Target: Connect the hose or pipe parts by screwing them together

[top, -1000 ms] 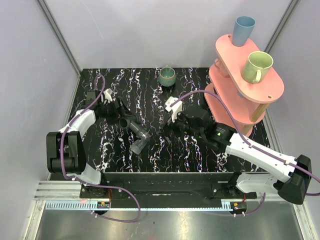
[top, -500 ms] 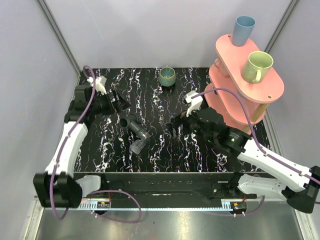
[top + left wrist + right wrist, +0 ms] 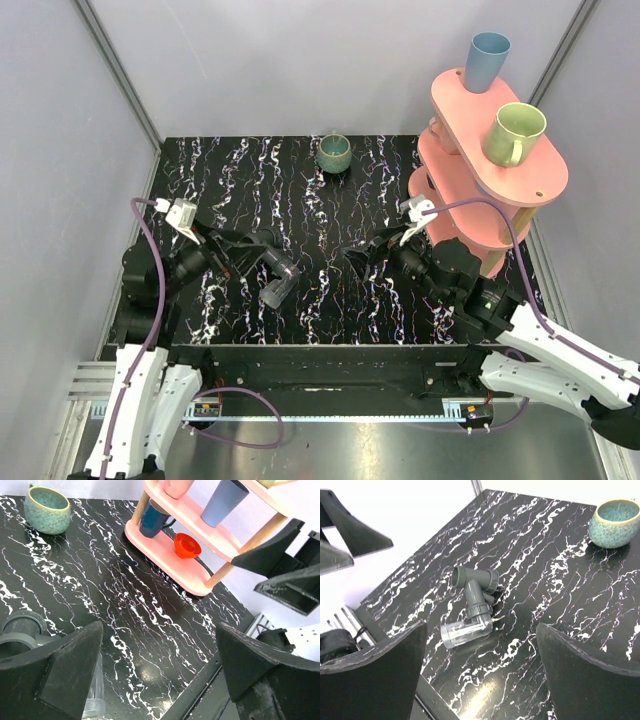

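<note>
The dark grey elbow fitting (image 3: 270,252) lies on the black marbled table (image 3: 320,215), left of centre. The clear threaded connector (image 3: 276,292) sits against its near collar end. The right wrist view shows the grey fitting (image 3: 476,591) and the clear connector (image 3: 466,630) meeting at an angle. My left gripper (image 3: 243,254) hovers open just left of the parts, holding nothing; in its own view (image 3: 160,655) the grey fitting (image 3: 20,630) and clear connector (image 3: 94,700) lie behind its left finger. My right gripper (image 3: 362,256) is open and empty, right of the parts, also seen as (image 3: 480,665).
A small green cup (image 3: 334,152) stands at the back centre of the table. A pink three-tier rack (image 3: 500,170) with a blue cup (image 3: 487,60) and a pale green mug (image 3: 514,133) fills the back right corner. The table's metal front rail (image 3: 320,355) runs along the near edge.
The left arm swung from the back left toward the near side, bringing its open gripper beside the pipe parts. The right gripper drew back to the right. The parts did not move.
</note>
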